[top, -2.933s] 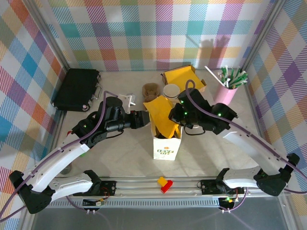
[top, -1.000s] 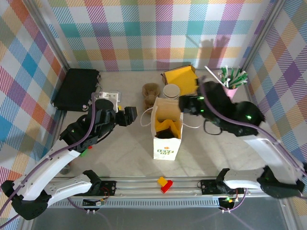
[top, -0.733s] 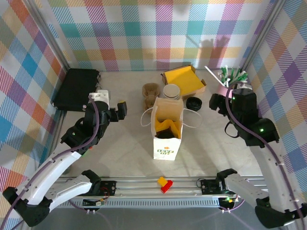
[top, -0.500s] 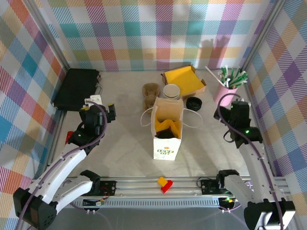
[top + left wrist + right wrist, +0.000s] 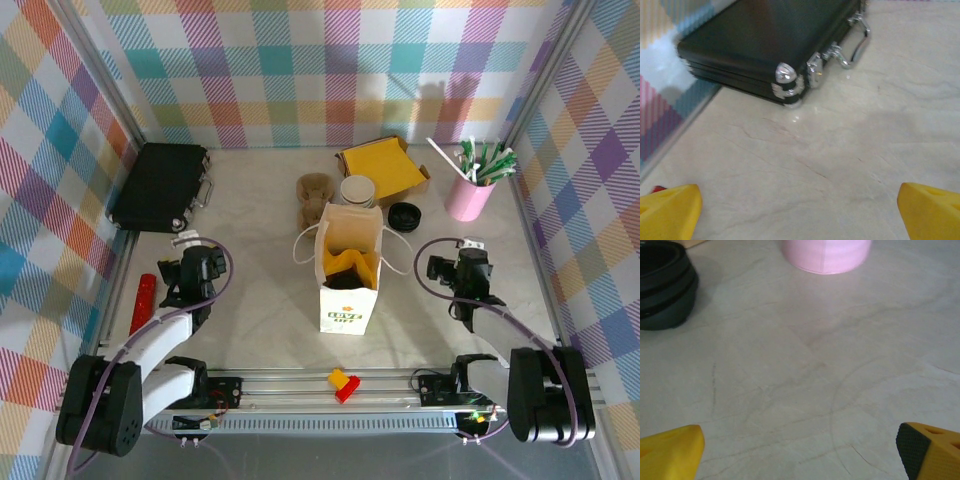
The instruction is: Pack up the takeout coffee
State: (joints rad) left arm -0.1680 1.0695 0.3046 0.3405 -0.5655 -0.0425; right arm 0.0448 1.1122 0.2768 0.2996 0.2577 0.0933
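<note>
The white paper bag (image 5: 346, 300) stands upright mid-table with its mouth open. Inside it I see yellow paper (image 5: 352, 262) over a dark patch that I cannot identify. The takeout coffee is hidden. My left gripper (image 5: 188, 262) is folded back low at the left, well away from the bag. Its jaws are open, its yellow fingertips (image 5: 667, 212) far apart over bare table. My right gripper (image 5: 440, 268) rests low at the right, also open, fingertips (image 5: 932, 450) wide apart with nothing between them.
A black case (image 5: 160, 185) (image 5: 770, 55) lies at the back left. Behind the bag are a brown item (image 5: 314, 192), stacked lidless cups (image 5: 357, 190), a yellow box (image 5: 385, 165), black lids (image 5: 404, 215) (image 5: 662, 285) and the pink straw cup (image 5: 470, 195) (image 5: 825, 255). A red object (image 5: 143, 303) lies near the left wall.
Both arms have drawn back from the bag to the sides of the table, and both grippers have opened wider. The bag stands where it was.
</note>
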